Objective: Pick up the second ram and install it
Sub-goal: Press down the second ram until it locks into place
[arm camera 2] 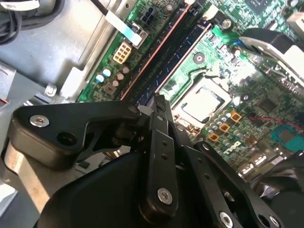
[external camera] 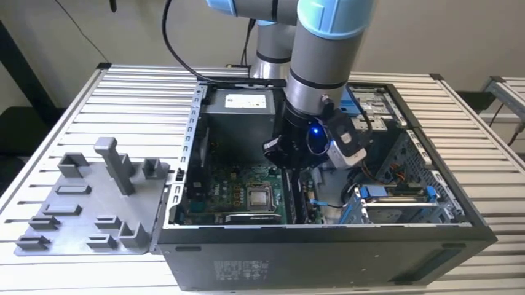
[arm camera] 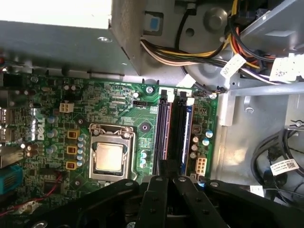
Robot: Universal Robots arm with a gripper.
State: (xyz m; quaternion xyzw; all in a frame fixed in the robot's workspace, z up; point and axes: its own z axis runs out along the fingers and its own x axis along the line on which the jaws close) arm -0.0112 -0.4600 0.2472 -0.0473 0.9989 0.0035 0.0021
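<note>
Gripper sits low inside the open computer case, directly over the motherboard, its 2 fingers drawn together. Whether a board is pinched between them, I cannot tell; the second ram itself I cannot pick out. In the first wrist view 2 long memory slots run straight away from the fingertips, their long axis in line with the finger gap; the slot nearer the case wall looks filled with a dark stick. CPU socket lies just beside the slots. Grey tray stands outside the case, at the exterior view's left, with no stick visible in it.
</note>
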